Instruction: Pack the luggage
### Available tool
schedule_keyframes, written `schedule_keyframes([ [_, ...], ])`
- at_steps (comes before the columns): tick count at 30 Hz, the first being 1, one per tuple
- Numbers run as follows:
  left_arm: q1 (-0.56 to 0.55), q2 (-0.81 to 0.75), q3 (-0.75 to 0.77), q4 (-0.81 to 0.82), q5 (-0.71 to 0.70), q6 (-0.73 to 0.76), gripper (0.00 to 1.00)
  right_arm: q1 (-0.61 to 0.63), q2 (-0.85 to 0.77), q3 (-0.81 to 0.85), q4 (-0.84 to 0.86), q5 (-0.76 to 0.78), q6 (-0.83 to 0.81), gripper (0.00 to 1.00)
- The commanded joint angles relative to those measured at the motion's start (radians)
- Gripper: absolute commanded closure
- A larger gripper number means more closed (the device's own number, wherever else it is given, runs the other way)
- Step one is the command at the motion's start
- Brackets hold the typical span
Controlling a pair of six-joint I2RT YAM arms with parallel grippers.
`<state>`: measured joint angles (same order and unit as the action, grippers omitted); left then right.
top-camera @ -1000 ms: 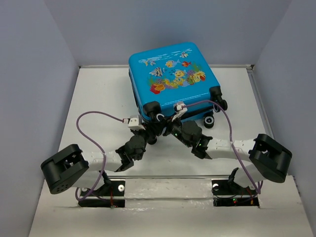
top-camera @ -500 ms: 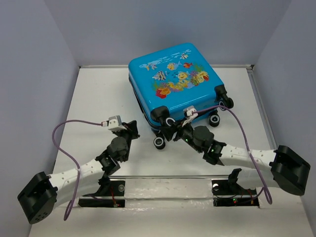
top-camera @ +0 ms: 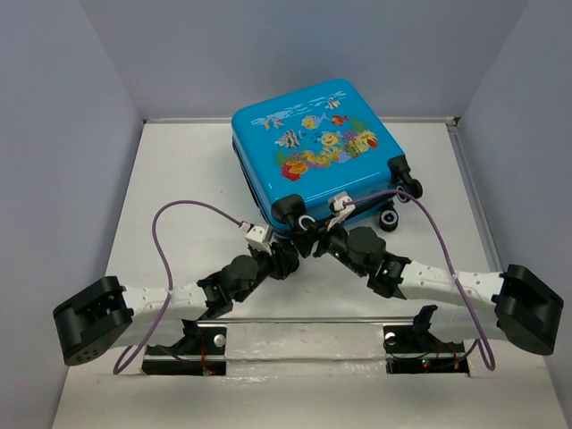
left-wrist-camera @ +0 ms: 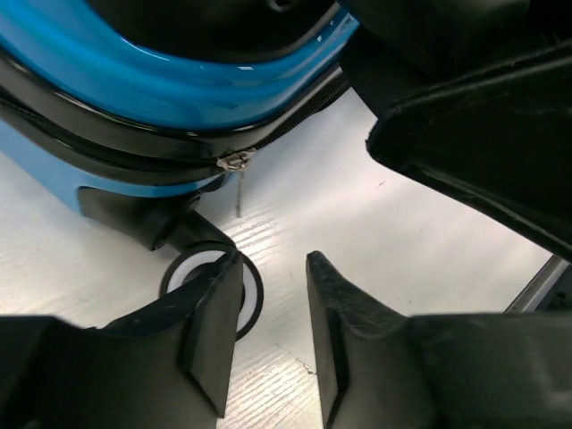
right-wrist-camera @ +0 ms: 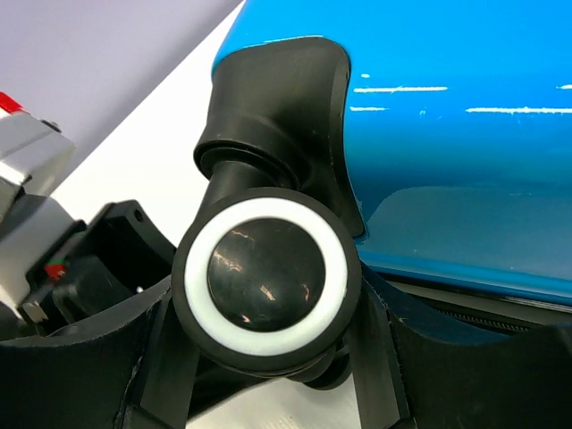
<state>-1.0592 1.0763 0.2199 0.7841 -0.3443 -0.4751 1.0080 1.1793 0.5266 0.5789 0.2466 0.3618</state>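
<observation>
The luggage (top-camera: 313,143), a bright-blue suitcase with a fish print, lies flat at the back middle of the table with its lid down and its wheels toward me. My right gripper (top-camera: 309,239) is at its near-left corner. In the right wrist view a black-and-white wheel (right-wrist-camera: 266,273) sits between the fingers (right-wrist-camera: 375,357), which are shut on it. My left gripper (top-camera: 284,258) is just left of it, low over the table. Its jaws (left-wrist-camera: 270,268) are open with nothing between them. The silver zipper pull (left-wrist-camera: 235,164) hangs from the black trim above them, and another wheel (left-wrist-camera: 207,268) shows behind the left finger.
The right gripper's black body (left-wrist-camera: 483,116) fills the upper right of the left wrist view, close to the left fingers. Grey walls enclose the white table (top-camera: 179,179) on the left, back and right. Two purple cables (top-camera: 170,223) loop over the arms.
The left arm swung out to the left, then came back to the suitcase's near corner, and its jaws have opened. The right arm holds its place on the wheel.
</observation>
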Motion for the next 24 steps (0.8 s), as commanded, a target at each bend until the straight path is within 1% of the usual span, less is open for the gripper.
schedule_keyframes([
  [1, -0.015, 0.037, 0.045, 0.127, 0.013, 0.021, 0.51, 0.012, 0.016, 0.101, 0.111, -0.015, 0.002, 0.93],
  [2, -0.015, 0.048, 0.045, 0.138, 0.001, 0.02, 0.46, 0.012, 0.019, 0.102, 0.113, -0.02, 0.003, 0.93],
  [4, -0.016, 0.062, 0.058, 0.153, -0.012, 0.023, 0.41, 0.012, 0.029, 0.102, 0.121, -0.027, 0.005, 0.93],
  [7, -0.016, 0.105, 0.093, 0.155, -0.044, 0.036, 0.4, 0.012, 0.04, 0.104, 0.13, -0.036, 0.009, 0.93],
  [11, -0.016, 0.132, 0.104, 0.158, -0.215, -0.005, 0.43, 0.012, 0.042, 0.099, 0.142, -0.052, 0.016, 0.93],
  [14, -0.015, 0.139, 0.11, 0.173, -0.269, -0.013, 0.47, 0.012, 0.04, 0.098, 0.144, -0.069, 0.02, 0.93],
  [15, -0.015, 0.148, 0.113, 0.179, -0.292, -0.007, 0.51, 0.012, 0.042, 0.098, 0.145, -0.07, 0.022, 0.93],
  [19, -0.024, 0.18, 0.153, 0.179, -0.306, 0.026, 0.55, 0.012, 0.048, 0.101, 0.148, -0.076, 0.028, 0.93],
  [24, -0.068, 0.175, 0.136, 0.143, -0.337, 0.033, 0.58, 0.012, 0.055, 0.105, 0.145, -0.078, 0.025, 0.93],
])
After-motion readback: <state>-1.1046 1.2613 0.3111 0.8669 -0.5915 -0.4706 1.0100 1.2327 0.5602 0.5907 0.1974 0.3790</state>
